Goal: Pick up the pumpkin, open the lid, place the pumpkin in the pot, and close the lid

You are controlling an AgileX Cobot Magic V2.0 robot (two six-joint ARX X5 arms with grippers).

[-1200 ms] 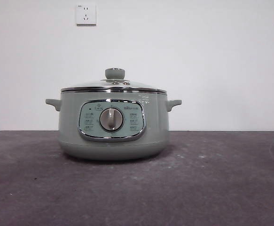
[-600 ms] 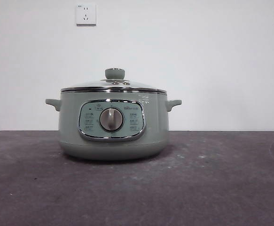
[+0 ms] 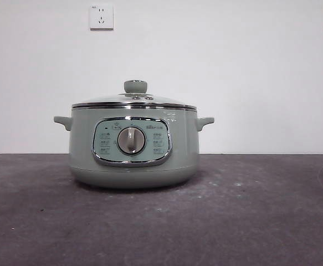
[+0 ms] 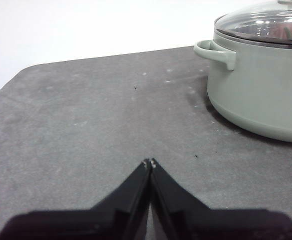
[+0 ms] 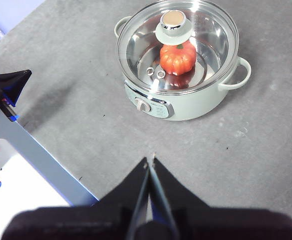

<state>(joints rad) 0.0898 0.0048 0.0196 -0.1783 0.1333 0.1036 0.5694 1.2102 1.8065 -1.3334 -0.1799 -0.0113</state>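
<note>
The sage-green pot (image 3: 133,147) stands on the dark table, its dial facing the front view. The glass lid (image 3: 134,100) with its green knob rests shut on the rim. Through the glass, the right wrist view from high above shows the orange pumpkin (image 5: 178,57) inside the pot (image 5: 181,102) under the lid (image 5: 178,47). My right gripper (image 5: 150,161) is shut and empty, well away from the pot. My left gripper (image 4: 149,162) is shut and empty, low over the table, with the pot (image 4: 258,85) off to its side.
The grey table (image 3: 250,216) stretches around the pot. Its edge and a pale strip of floor (image 5: 20,200) show in the right wrist view, with the other arm's black tip (image 5: 8,85) near that edge. Two wall sockets (image 3: 101,16) sit on the white wall.
</note>
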